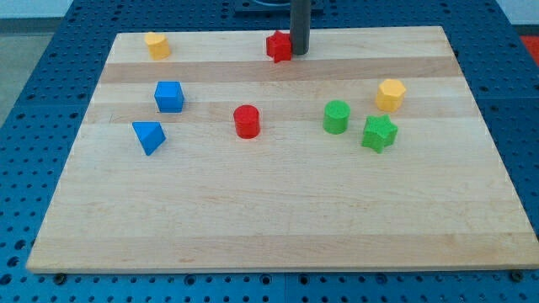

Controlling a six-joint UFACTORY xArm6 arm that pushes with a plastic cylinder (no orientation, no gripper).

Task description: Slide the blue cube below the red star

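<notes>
Tip by star, cube untouched
No jaws, rod only. My tip [299, 52] touches red star [279, 46] at table [278, 227] top edge; swing left behind blue cube [169, 97], push right slowly.

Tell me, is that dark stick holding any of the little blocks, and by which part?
Nothing is held. My tip only pushes; it stands against the red star's right side near the view's top. The blue cube sits apart, lower left.

below red star [279, 46]: open | red cylinder [247, 121] lower (near path)
</notes>
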